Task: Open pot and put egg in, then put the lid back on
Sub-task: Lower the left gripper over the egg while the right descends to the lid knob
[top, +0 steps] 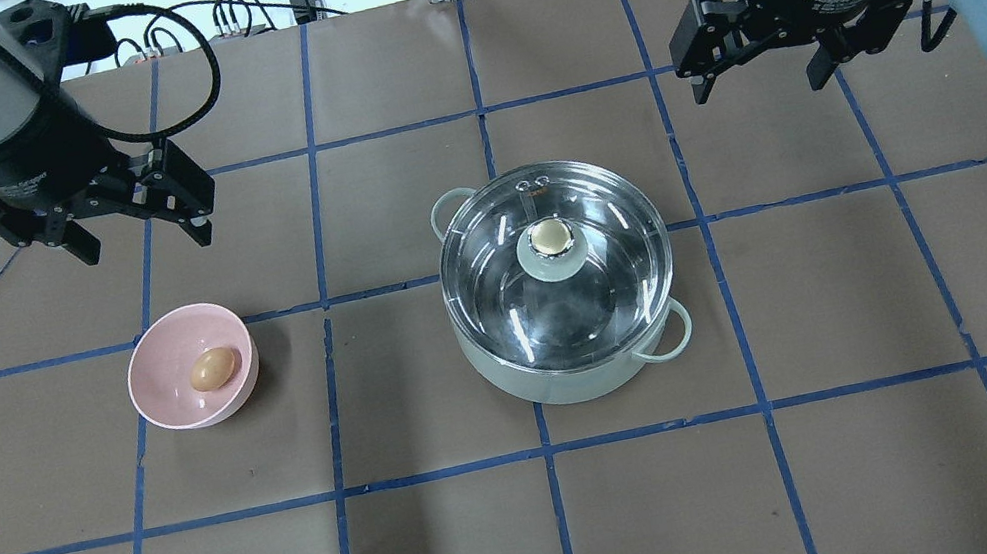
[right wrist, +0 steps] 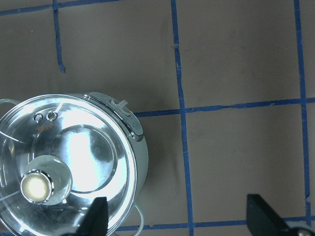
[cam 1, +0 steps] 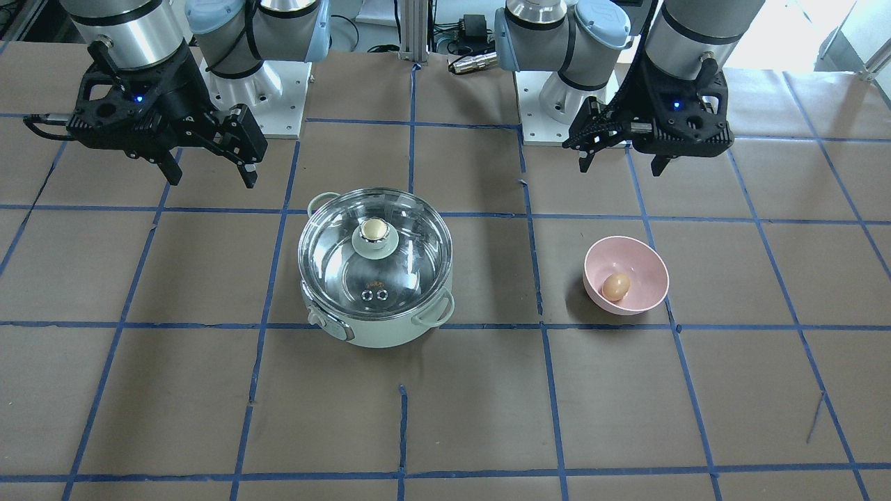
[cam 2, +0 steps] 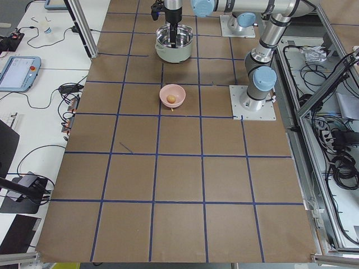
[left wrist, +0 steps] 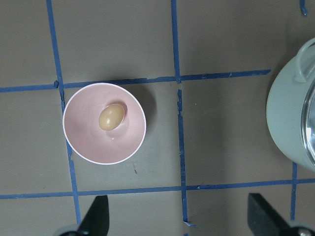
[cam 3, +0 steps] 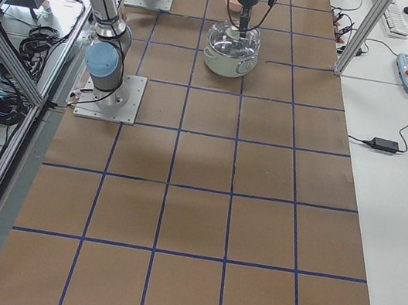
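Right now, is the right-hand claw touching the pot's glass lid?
Apart. The overhead view shows bare table between the right gripper and the lid; the gripper hangs open.

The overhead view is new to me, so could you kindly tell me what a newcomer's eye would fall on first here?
The shiny pot near the middle of the table stands out first, with its glass lid closed on top and a beige knob at the centre. To its left sits a pink bowl holding a brown egg. Farther back, the left gripper hangs open behind the bowl and the right gripper behind the pot, both empty.
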